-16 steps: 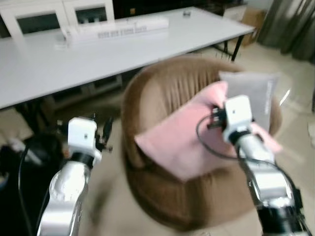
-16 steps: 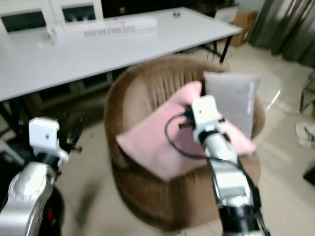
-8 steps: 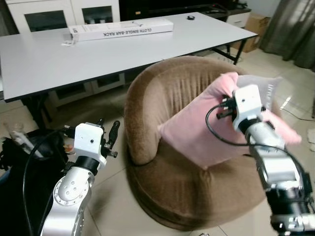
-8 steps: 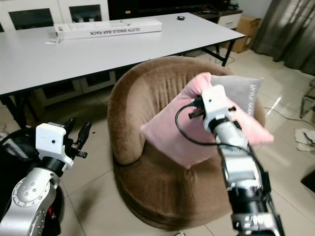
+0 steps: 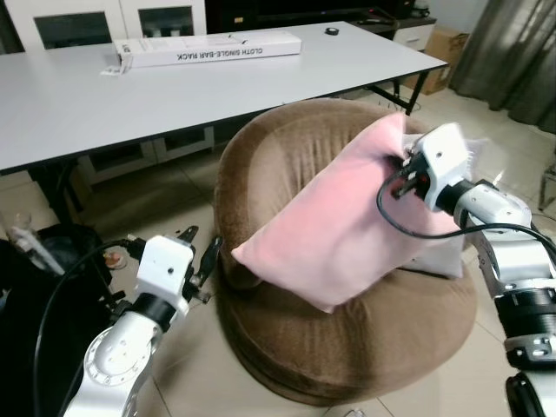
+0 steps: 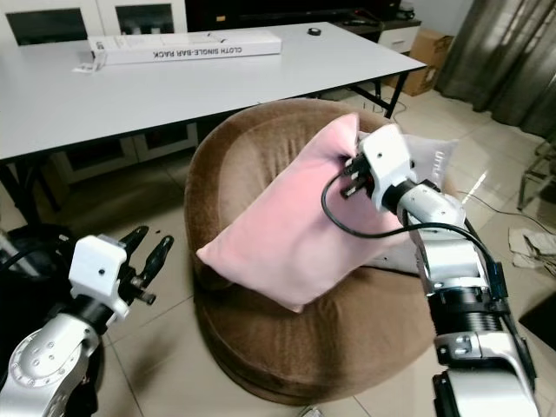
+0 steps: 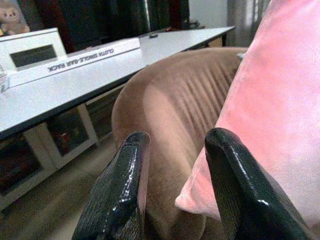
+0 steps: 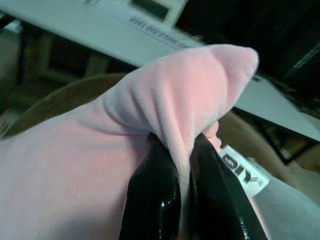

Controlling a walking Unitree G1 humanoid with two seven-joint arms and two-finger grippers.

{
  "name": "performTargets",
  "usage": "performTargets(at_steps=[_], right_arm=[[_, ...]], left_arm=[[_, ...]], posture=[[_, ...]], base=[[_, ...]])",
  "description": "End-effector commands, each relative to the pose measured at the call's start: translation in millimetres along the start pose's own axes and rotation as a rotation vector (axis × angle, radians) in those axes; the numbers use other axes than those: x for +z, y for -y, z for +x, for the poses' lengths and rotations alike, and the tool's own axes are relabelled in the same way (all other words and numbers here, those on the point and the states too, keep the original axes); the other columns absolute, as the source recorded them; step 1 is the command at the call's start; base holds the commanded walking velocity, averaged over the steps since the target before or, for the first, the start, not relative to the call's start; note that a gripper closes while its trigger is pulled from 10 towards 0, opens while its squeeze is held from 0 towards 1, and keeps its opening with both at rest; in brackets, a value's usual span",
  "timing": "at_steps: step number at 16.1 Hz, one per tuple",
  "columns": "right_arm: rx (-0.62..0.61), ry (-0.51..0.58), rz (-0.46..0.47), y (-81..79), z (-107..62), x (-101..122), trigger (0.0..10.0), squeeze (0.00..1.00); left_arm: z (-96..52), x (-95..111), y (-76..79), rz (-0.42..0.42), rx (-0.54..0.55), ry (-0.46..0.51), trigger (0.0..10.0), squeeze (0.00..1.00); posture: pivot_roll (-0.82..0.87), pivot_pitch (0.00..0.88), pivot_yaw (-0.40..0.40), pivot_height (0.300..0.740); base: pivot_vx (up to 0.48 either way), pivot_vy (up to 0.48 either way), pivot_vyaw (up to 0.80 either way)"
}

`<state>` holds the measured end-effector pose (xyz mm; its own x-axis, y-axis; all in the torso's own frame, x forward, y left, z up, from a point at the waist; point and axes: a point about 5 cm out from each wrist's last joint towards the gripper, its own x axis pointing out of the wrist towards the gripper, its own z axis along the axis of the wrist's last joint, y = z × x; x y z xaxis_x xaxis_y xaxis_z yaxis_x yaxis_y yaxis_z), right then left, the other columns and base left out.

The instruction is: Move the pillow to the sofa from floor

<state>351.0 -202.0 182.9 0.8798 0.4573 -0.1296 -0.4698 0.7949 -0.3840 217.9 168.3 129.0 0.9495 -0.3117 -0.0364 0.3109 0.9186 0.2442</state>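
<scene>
Right wrist view: pink velvety pillow (image 8: 75, 145) corner bunched (pinched between fingers (image 8: 152, 200))

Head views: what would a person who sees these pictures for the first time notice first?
First, the big pink pillow, held up over the brown round sofa by the right claw, which pinches one of its corners. Behind it, a grey pillow rests on the sofa's far side. The left claw hangs open and empty to the sofa's left, and a long white table stands behind.
</scene>
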Motion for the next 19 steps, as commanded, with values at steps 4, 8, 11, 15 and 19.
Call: performTargets(at_steps=[4, 8, 11, 15, 19], right_arm=[[0.012, -0.022, -0.159, -7.4, 36.3, 6.8, 10.0, 0.0], [0.003, -0.158, -0.245, -17.0, 58.4, -1.1, 10.0, 0.0], [-0.049, -0.175, -0.304, -24.7, 71.2, 3.6, 10.0, 0.0], [-0.115, -0.155, -0.365, -43.8, 88.4, 18.6, 10.0, 0.0], [-0.229, -0.138, -0.325, -35.7, 91.5, 30.6, 10.0, 0.0]], left_arm=[[-8.1, 9.2, -0.6, 0.064, -0.071, -0.018, 10.0, 0.0], [-24.6, 13.0, 3.4, 0.069, -0.104, -0.055, 10.0, 0.0], [-33.5, 14.9, 9.0, 0.052, -0.103, -0.078, 10.0, 0.0], [-41.3, 21.4, 15.9, 0.039, -0.088, -0.091, 10.0, 0.0], [-43.2, 24.8, 16.5, 0.034, -0.056, -0.097, 10.0, 0.0]], posture=[[0.1, 0.048, -0.089, 0.74], [0.14, 0.136, -0.102, 0.74], [0.15, 0.184, -0.129, 0.74], [0.18, 0.231, -0.165, 0.74], [0.19, 0.236, -0.177, 0.74]], base=[[0.0, 0.0, 0.0], [0.0, 0.0, 0.0], [0.0, 0.0, 0.0], [0.0, 0.0, 0.0], [0.0, 0.0, 0.0]])
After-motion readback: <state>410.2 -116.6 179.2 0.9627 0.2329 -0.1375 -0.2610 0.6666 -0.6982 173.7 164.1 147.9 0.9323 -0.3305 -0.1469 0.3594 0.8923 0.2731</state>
